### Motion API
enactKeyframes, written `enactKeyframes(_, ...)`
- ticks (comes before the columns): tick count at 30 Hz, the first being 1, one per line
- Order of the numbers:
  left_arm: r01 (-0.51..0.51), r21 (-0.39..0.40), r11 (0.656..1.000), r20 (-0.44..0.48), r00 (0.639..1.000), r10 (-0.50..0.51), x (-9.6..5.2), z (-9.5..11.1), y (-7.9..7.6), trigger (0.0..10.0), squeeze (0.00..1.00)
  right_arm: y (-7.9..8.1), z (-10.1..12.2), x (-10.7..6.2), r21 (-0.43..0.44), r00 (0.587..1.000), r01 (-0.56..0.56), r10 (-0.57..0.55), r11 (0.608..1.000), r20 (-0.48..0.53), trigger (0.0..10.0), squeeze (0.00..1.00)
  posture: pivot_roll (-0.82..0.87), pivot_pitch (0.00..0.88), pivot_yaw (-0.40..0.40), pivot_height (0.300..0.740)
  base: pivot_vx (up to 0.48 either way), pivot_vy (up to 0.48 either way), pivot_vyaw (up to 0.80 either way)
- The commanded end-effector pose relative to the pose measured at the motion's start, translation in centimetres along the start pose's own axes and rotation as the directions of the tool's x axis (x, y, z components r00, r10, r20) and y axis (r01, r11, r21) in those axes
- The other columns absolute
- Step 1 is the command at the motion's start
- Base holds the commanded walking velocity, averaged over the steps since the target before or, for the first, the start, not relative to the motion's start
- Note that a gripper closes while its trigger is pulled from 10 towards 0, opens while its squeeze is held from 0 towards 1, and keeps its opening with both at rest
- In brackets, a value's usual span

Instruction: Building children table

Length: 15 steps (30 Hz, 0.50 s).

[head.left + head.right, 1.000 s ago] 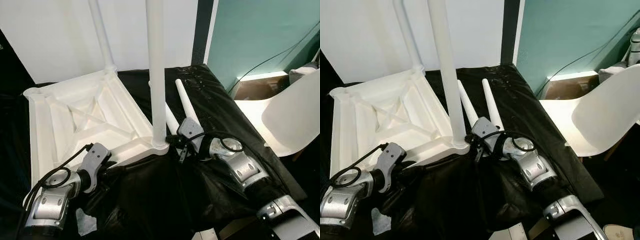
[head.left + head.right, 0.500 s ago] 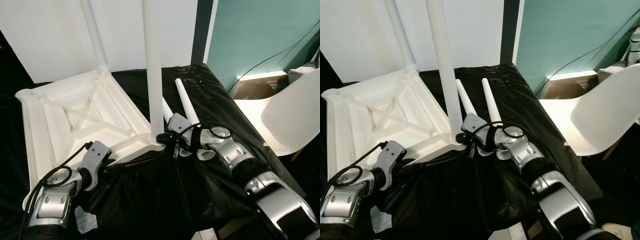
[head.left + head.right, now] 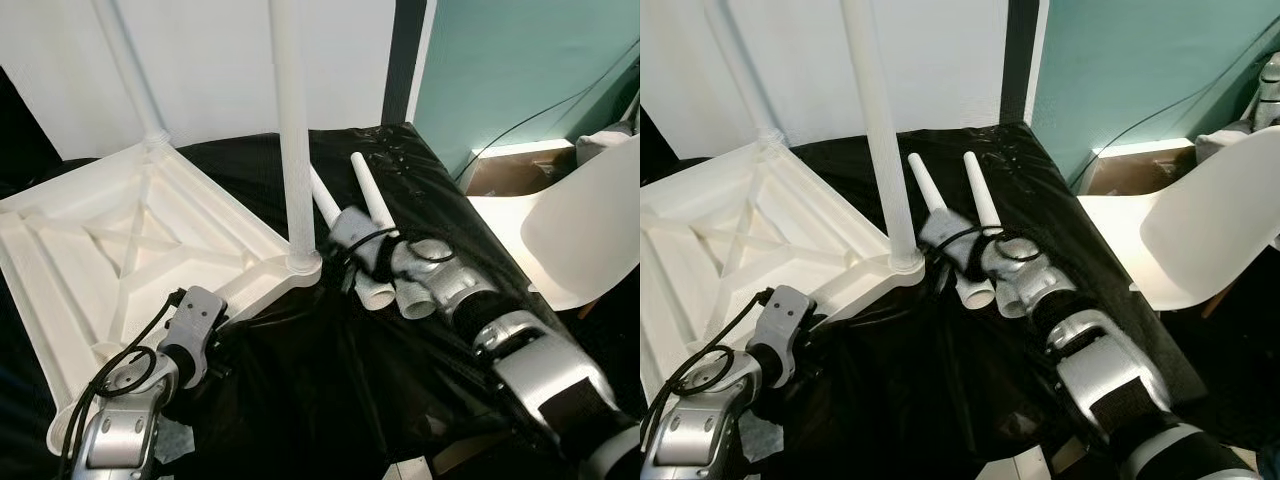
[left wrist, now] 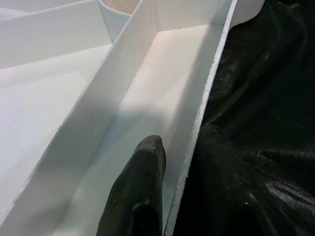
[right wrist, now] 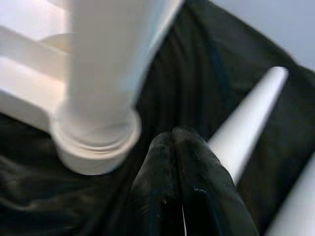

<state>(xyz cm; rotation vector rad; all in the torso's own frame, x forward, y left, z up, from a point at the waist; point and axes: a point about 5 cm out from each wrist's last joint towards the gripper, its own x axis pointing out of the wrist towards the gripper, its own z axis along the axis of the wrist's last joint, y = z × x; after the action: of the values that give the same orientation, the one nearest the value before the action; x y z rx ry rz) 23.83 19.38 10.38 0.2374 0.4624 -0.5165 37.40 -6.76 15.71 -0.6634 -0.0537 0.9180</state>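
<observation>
Upside-down white plastic children's table top (image 3: 120, 240) sits on the black plastic sheet (image 3: 330, 400), ribbed underside up, with two white tapered legs already standing in its corners: the near leg (image 3: 290, 130) and the far leg (image 3: 130, 75). In the left eye view, the left gripper (image 3: 215, 325) is right at the table's near edge. The right gripper (image 3: 335, 262) sits just beside the base of the near leg, on the black sheet, with two loose white tapered legs (image 3: 370, 220) lying right behind it.

Right eye view, same deal: the right gripper (image 3: 930, 262) is tucked just beside the near leg's socket (image 3: 905, 264). A white moulded chair (image 3: 1200, 230) stands off to the right by the teal wall (image 3: 1140, 60).

Left wrist view: one black finger (image 4: 140, 196) lies inside the white rim channel (image 4: 147, 113), the rim wall sits between it and the other finger, so the gripper is clamped narrowly on the table edge.

Right wrist view: the two black fingers (image 5: 187, 182) are pressed together with nothing between them, just beside the near leg's collar (image 5: 96, 132), one loose leg (image 5: 251, 123) lying beyond them.
</observation>
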Motion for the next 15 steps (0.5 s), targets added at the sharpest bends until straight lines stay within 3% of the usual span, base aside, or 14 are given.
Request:
enactKeyframes(1, 0.030, -0.059, 0.998, -0.083, 0.996, -0.034, 0.8, -1.7, -1.2, 10.0, 0.00, 0.8, 0.2, 0.5, -0.004, 1.000, -0.023, 0.023, 1.000, 0.013, 10.0, 0.00, 0.09, 0.000, -0.009, 0.740, 0.000, 0.000, 0.00)
enactKeyframes(2, 0.030, -0.059, 0.998, -0.083, 0.996, -0.034, 0.8, -1.7, -1.2, 10.0, 0.00, 0.8, 0.2, 0.5, -0.004, 1.000, -0.023, 0.023, 1.000, 0.013, 10.0, 0.00, 0.09, 0.000, -0.009, 0.740, 0.000, 0.000, 0.00)
enactKeyframes(3, 0.013, -0.004, 1.000, -0.060, 0.998, -0.013, 1.1, -1.1, -1.0, 10.0, 0.00, 1.0, 0.3, 0.7, -0.005, 1.000, -0.021, 0.022, 1.000, 0.021, 10.0, 0.00, 0.09, 0.000, -0.005, 0.740, 0.000, 0.000, 0.00)
enactKeyframes(6, 0.004, 0.007, 1.000, 0.008, 1.000, -0.004, 1.4, 0.0, -0.7, 10.0, 0.00, 1.1, 0.7, 0.9, -0.004, 0.999, -0.015, 0.015, 1.000, 0.042, 10.0, 0.00, 0.08, 0.000, 0.001, 0.740, 0.000, 0.000, 0.00)
enactKeyframes(7, 0.004, -0.002, 1.000, 0.039, 0.999, -0.004, 1.4, 0.5, -0.6, 10.0, 0.12, 1.2, 0.9, 1.0, -0.005, 0.998, -0.012, 0.012, 1.000, 0.054, 10.0, 0.00, 0.08, 0.000, 0.002, 0.740, 0.000, 0.000, 0.00)
enactKeyframes(9, 0.004, -0.002, 1.000, 0.039, 0.999, -0.004, 1.4, 0.5, -0.6, 10.0, 0.12, 1.2, 0.9, 1.0, -0.005, 0.998, -0.012, 0.012, 1.000, 0.054, 10.0, 0.00, 0.08, 0.000, 0.002, 0.740, 0.000, 0.000, 0.00)
enactKeyframes(10, 0.009, -0.010, 1.000, 0.068, 0.998, -0.008, 1.4, 1.0, -0.6, 10.0, 1.00, 1.2, 1.1, 1.1, 0.002, 0.997, -0.008, 0.008, 1.000, 0.071, 10.0, 0.00, 0.08, 0.000, 0.004, 0.740, 0.000, 0.000, 0.00)
enactKeyframes(14, 0.019, 0.018, 1.000, 0.121, 0.992, -0.021, 1.2, 2.0, -0.7, 10.0, 1.00, 1.4, 1.3, 1.1, 0.014, 0.995, -0.003, 0.002, 1.000, 0.098, 10.0, 0.00, 0.07, 0.000, 0.006, 0.740, 0.000, 0.000, 0.00)
enactKeyframes(15, 0.038, 0.034, 0.999, 0.169, 0.985, -0.043, 1.0, 2.8, -0.9, 10.0, 0.54, 1.6, 1.2, 1.0, 0.025, 0.995, 0.002, -0.005, 1.000, 0.104, 10.0, 0.00, 0.06, 0.000, 0.007, 0.740, 0.000, 0.000, 0.00)
